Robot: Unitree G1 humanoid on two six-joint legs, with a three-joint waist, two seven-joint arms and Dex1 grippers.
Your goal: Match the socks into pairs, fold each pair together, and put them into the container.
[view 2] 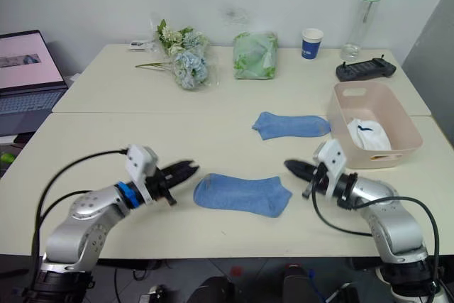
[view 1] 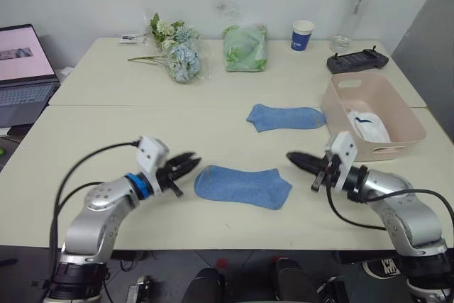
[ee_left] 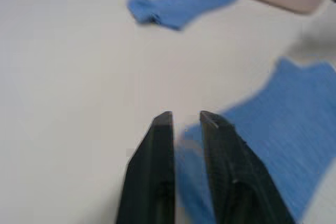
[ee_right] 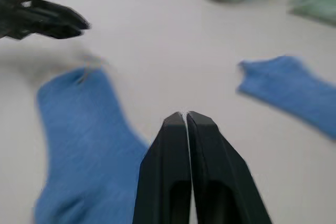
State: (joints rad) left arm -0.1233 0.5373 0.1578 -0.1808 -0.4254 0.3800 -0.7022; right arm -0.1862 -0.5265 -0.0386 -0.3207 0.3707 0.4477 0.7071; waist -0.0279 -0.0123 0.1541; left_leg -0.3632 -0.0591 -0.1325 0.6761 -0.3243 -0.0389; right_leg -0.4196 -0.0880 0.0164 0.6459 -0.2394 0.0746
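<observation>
A light blue sock (view 1: pixel 242 186) lies flat near the table's front edge, between my two grippers. My left gripper (view 1: pixel 190 164) hovers just left of the sock's edge, its fingers (ee_left: pixel 164 129) a narrow gap apart with nothing held. Right of the sock's cuff, my right gripper (view 1: pixel 294 158) is shut and empty, its fingertips (ee_right: pixel 176 124) pressed together. A second light blue sock (view 1: pixel 286 116) lies farther back, next to the pink container (view 1: pixel 389 151). Inside the container is a white sock (view 1: pixel 369 127) with a dark mark.
Along the back of the table stand a flower bunch (view 1: pixel 177 51), a green cloth bundle (view 1: pixel 245 47), a blue-and-white paper cup (view 1: pixel 302 35), a clear bottle (view 1: pixel 358 8) and a black controller (view 1: pixel 357 59). An open laptop (view 1: pixel 25 76) sits at the far left.
</observation>
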